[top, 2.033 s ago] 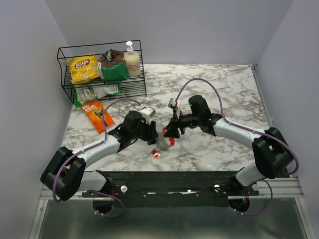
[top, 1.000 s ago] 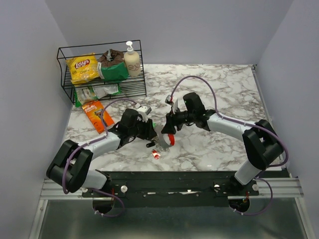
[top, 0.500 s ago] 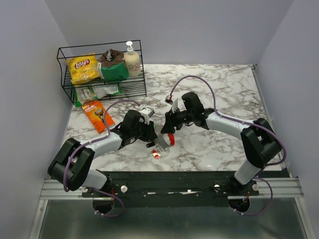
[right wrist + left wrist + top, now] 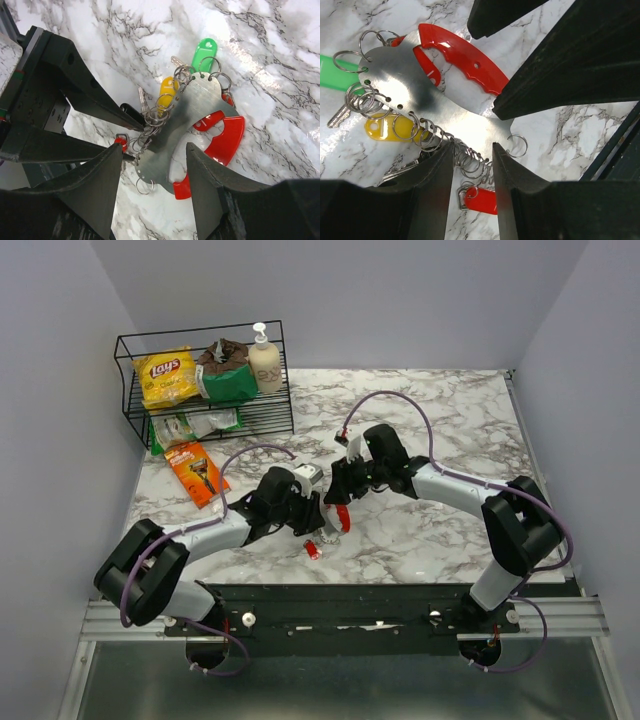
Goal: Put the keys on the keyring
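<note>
The keyring, a silvery plate with a red curved loop (image 4: 465,55) and several small rings along its edge, lies flat on the marble; it also shows in the right wrist view (image 4: 186,112) and the top view (image 4: 343,517). A green key (image 4: 337,72) (image 4: 204,50) and a yellow key (image 4: 382,127) (image 4: 167,87) lie at its rings. A red key (image 4: 482,201) (image 4: 120,141) (image 4: 313,549) lies just off the ring row. My left gripper (image 4: 472,165) (image 4: 316,512) is open, its jaws either side of the ring row. My right gripper (image 4: 154,170) (image 4: 338,490) is open over the plate's tail.
A black wire basket (image 4: 130,415) at the back left holds a yellow crisp bag (image 4: 166,375), a green pack and a soap bottle (image 4: 264,360). An orange packet (image 4: 197,472) lies in front of it. The black mounting rail (image 4: 340,605) runs along the near edge.
My left gripper has moved right, up to the keyring's rings. My right gripper has come down slightly, above the keyring.
</note>
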`<state>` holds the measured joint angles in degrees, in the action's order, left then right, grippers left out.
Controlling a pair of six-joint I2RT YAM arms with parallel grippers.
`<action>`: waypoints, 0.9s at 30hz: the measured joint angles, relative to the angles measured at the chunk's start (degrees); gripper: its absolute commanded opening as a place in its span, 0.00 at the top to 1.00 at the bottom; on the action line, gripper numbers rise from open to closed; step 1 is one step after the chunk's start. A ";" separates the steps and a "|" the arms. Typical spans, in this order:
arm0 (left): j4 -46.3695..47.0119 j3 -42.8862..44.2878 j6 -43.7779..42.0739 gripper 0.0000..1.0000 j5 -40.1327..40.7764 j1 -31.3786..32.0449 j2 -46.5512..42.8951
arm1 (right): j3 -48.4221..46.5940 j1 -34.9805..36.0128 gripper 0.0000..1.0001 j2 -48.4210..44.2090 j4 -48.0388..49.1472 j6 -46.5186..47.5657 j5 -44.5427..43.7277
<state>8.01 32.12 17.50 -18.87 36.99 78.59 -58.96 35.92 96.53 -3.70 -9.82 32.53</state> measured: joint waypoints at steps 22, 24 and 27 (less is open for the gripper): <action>-0.63 1.79 -1.36 0.83 4.09 0.66 4.94 | -0.02 -0.04 0.37 0.00 -0.79 -0.61 -1.86; -0.52 2.01 -1.51 0.88 4.22 0.63 5.33 | -0.02 -0.04 0.37 0.00 -0.81 -0.61 -1.86; -0.50 2.16 -1.62 0.94 4.39 0.63 5.84 | -0.02 -0.04 0.38 0.00 -0.92 -0.61 -1.86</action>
<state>7.51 34.28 15.88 -14.48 37.63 84.42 -58.98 35.88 96.53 -4.62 -10.44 30.68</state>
